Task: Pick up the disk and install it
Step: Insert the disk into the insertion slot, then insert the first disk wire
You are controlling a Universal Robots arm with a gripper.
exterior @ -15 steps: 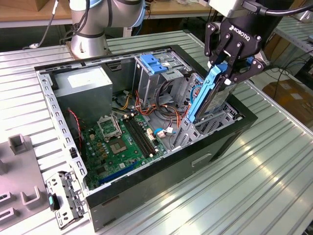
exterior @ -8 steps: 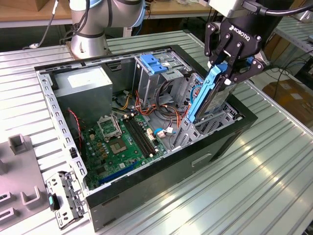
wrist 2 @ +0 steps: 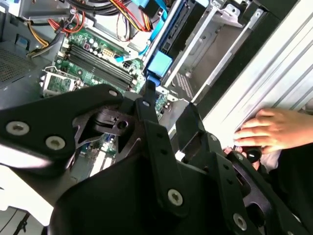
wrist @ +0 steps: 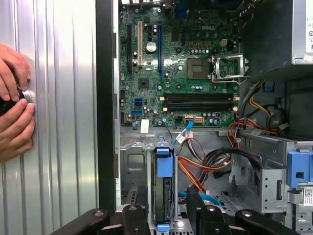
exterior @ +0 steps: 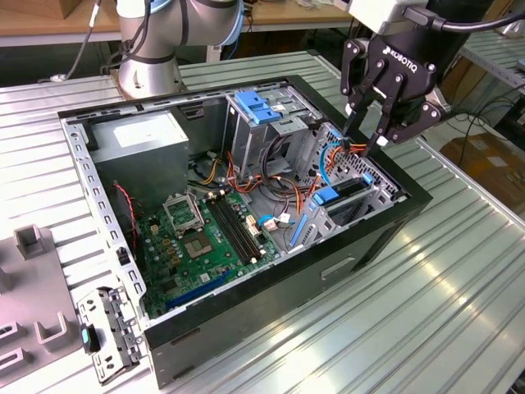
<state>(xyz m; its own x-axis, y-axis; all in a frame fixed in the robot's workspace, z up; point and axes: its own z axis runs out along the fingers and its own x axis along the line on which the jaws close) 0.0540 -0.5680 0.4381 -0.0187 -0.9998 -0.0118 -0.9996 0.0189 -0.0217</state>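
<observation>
Jaws spread and empty; your black metal gripper (exterior: pixel 364 138) hovers over the black boxy computer case (exterior: pixel 238 316).
Inside it, the flat dark disk (wrist: pixel 164 166), blue-plastic-framed, stands slotted edgewise.

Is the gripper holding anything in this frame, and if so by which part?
Nothing is held. The gripper hangs open above the case, and the disk stands inside it, untouched.
</observation>
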